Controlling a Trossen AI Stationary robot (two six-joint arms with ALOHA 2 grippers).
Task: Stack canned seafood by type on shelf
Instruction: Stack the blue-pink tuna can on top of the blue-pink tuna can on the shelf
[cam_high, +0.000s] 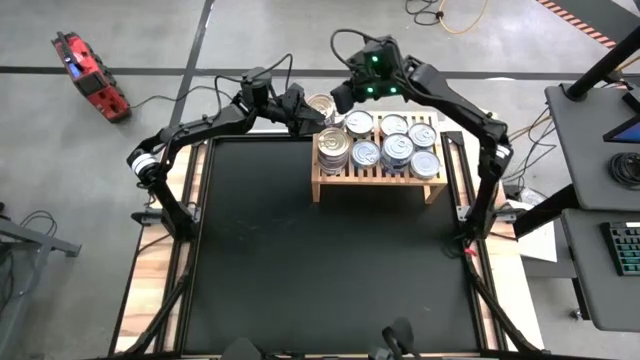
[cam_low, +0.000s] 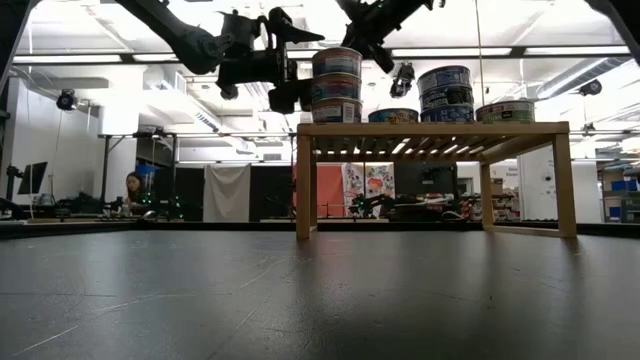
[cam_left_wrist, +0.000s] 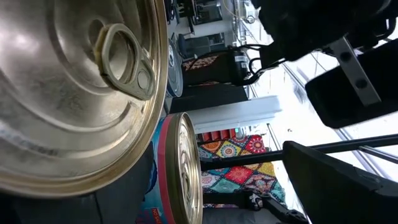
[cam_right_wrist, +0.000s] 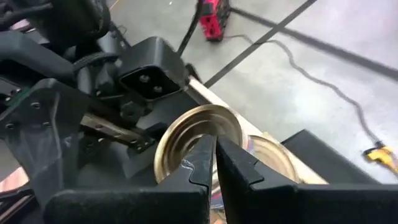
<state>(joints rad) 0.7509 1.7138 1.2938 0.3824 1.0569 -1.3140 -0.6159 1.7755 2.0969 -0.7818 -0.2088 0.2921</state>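
Wooden shelf (cam_high: 378, 182) crowded with tins (cam_high: 385, 148), both grippers beside.

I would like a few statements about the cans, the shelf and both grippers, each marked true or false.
1. The wooden shelf stands on the black mat. True.
2. The right gripper is wide open. False: its fingers are shut together.
3. The stack of cans at the shelf's left end is three high. True.
4. The left gripper waits at the table's near edge. False: it is at the shelf's far left corner, open.
5. All cans lie on the mat. False: they sit on the shelf.
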